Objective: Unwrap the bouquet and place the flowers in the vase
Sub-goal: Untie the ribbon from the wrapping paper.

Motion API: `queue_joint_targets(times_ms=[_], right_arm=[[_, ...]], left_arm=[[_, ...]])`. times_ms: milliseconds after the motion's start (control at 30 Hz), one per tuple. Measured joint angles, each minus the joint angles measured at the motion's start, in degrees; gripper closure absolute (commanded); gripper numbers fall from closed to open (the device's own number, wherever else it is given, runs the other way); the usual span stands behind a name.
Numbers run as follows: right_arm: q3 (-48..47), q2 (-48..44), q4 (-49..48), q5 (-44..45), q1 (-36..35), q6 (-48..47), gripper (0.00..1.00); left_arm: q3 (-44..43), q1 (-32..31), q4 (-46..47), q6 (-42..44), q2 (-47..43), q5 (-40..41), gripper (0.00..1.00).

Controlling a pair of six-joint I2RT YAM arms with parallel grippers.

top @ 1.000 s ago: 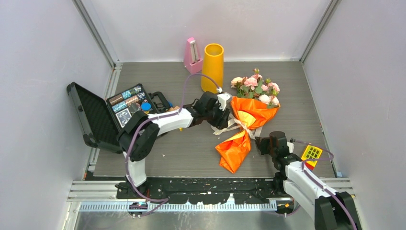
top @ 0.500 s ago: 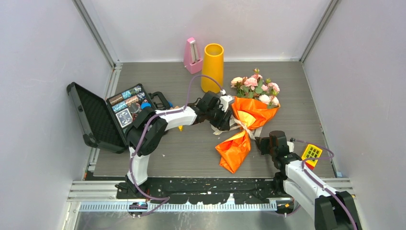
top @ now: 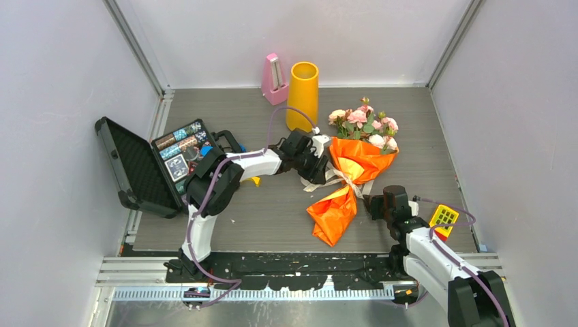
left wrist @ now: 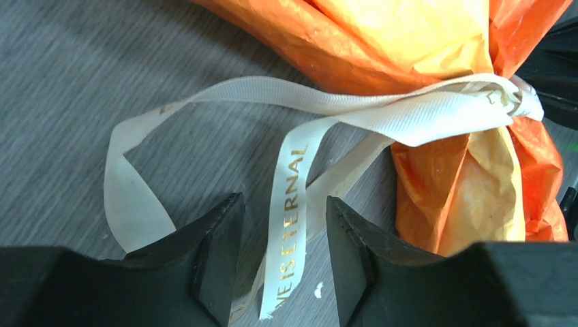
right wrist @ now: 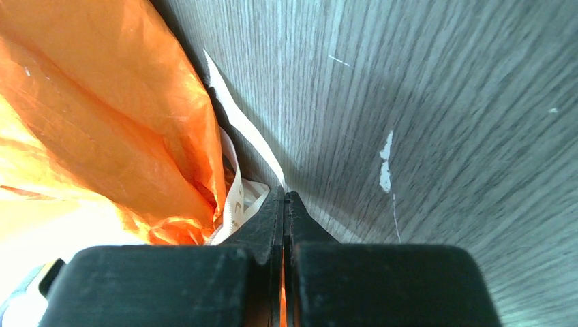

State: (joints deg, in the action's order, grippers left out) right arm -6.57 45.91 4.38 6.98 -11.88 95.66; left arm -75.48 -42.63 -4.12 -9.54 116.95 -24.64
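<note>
The bouquet (top: 354, 163) lies on the table in crinkled orange paper (left wrist: 409, 41), tied at the waist with a beige ribbon (left wrist: 409, 112). Its pink flowers (top: 364, 126) point to the back right. The yellow vase (top: 303, 95) stands upright behind it. My left gripper (left wrist: 283, 204) is open at the bouquet's left side. A loose ribbon tail with gold lettering (left wrist: 290, 204) lies between its fingers (left wrist: 218, 238) without touching them. My right gripper (right wrist: 283, 194) is shut at the bouquet's right side, and a ribbon strand (right wrist: 238, 116) runs into its tips.
A pink metronome (top: 274, 78) stands left of the vase. An open black case (top: 136, 170) with small items lies at the left. A yellow keypad device (top: 443, 218) sits beside the right arm. Grey walls enclose the table on three sides.
My left arm has swung its elbow up and right, nudging the left gripper slightly closer to the bouquet's tie. The right gripper and the bouquet have stayed put.
</note>
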Motion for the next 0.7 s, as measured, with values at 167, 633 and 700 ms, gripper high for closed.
queue_joint_targets(times_ms=[167, 633, 700], right_arm=[[-0.04, 0.59, -0.02, -0.02, 0.00, -0.02, 1.00], [-0.07, 0.61, -0.04, -0.09, 0.00, -0.04, 1.00], [-0.07, 0.61, -0.02, -0.09, 0.00, -0.04, 1.00]], left_arm=[[-0.81, 0.00, -0.02, -0.09, 0.61, -0.57, 0.52], [-0.79, -0.07, 2.16, -2.69, 1.90, -3.45, 0.81], [-0.79, -0.07, 2.19, -3.08, 1.97, -3.45, 0.92]])
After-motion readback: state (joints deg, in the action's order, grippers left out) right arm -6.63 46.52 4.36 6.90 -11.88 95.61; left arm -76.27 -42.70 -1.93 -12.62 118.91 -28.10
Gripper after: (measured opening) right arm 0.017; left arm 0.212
